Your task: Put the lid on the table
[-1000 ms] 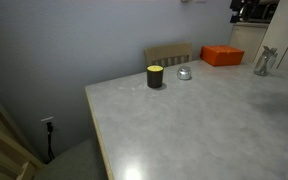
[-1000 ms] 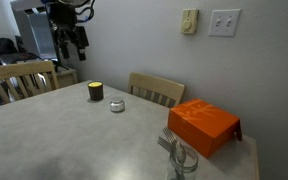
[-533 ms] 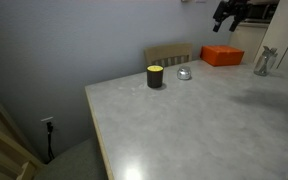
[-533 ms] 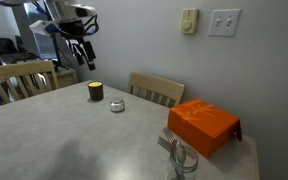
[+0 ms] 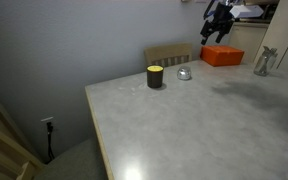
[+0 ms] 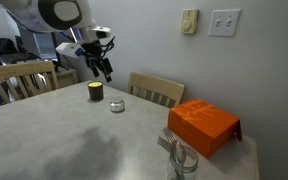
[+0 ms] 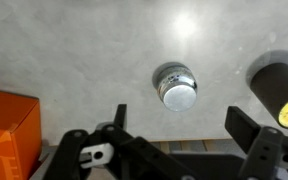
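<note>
No readable text, label, brand or number on anything in any view

We see our arm (image 6: 46,14) high up, white and grey, with a big round joint. Our gripper (image 6: 104,68) hangs at the end of it, up in the air. It points down at a slant. In an exterior view the gripper (image 5: 214,30) looks small and dark near the top. In the wrist view our gripper (image 7: 182,125) shows along the bottom edge. Its two dark fingers (image 7: 119,118) stand wide apart.
</note>
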